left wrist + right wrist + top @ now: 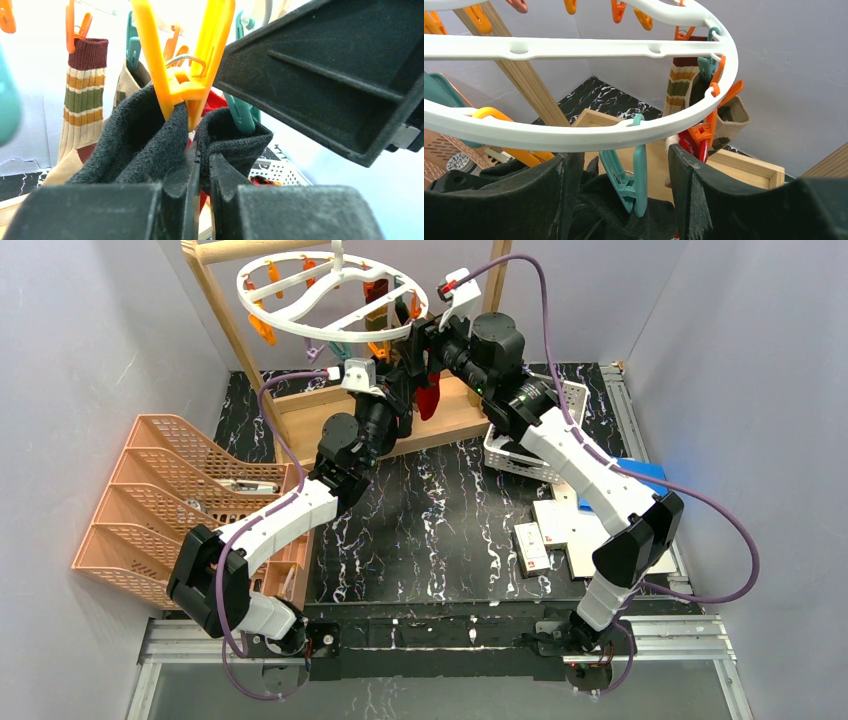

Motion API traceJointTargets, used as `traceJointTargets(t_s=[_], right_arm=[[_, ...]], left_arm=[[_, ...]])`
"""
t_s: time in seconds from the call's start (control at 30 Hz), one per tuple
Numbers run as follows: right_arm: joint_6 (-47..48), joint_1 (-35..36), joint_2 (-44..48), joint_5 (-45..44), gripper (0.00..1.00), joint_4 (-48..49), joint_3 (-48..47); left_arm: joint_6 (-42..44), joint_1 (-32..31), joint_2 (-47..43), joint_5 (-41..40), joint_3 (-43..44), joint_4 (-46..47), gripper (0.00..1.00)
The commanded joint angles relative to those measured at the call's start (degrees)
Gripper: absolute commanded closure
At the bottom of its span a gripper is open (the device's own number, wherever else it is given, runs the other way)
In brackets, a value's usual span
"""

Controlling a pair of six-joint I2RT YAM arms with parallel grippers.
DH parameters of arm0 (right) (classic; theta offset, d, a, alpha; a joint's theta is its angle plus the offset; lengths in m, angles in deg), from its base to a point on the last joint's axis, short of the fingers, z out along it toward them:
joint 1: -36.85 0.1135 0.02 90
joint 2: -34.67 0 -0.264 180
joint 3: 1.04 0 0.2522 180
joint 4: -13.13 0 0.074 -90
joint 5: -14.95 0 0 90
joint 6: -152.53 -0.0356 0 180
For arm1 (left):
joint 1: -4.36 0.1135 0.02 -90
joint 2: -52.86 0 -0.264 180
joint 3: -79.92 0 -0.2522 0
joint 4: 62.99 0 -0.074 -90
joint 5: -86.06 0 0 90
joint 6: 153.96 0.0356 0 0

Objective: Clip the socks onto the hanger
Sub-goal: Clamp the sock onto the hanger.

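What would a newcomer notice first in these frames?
The white round plastic drying ring sweeps across the right wrist view. Beneath it, the left gripper pinches a black fabric sock at a yellow-orange plastic clip, while the right gripper stands open around a teal plastic clip.

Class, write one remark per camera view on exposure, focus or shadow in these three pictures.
Left wrist view: the background behind the orange clip is blown out, the teal clip at the left edge blurred, the black sock sharp. Right wrist view: the hanger is crisp, the right fingers soft and underlit. Top external view: even light, soft shadows on the table.
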Motion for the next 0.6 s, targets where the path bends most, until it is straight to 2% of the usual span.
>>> traceJointTargets(t_s=[0.0, 0.3, 0.37, 0.47, 0.57], right_arm=[[0.8, 0.1, -0.5, -0.5, 0.31, 2.2, -3.0], [1.0, 0.0, -0.9, -0.6, 0.45, 1.9, -3.4], [1.0, 0.0, -1.1, -0.6, 0.45, 1.5, -3.6], [0.9, 0.1, -1.2, -1.1, 0.38, 1.2, -3.7], [1.0, 0.1, -1.5, -1.6, 0.36, 1.0, -3.9]], left_arm=[[0.4, 0.2, -2.7, -1.1, 0.8, 1.2, 1.0], [0.4, 0.3, -2.7, -1.0, 0.8, 1.2, 1.0], [0.3, 0.2, -2.7, -1.0, 0.8, 1.2, 1.0], [0.3, 0.2, -2.8, -0.9, 0.7, 1.2, 1.0], [0.3, 0.2, -2.8, -0.9, 0.7, 1.3, 1.0]])
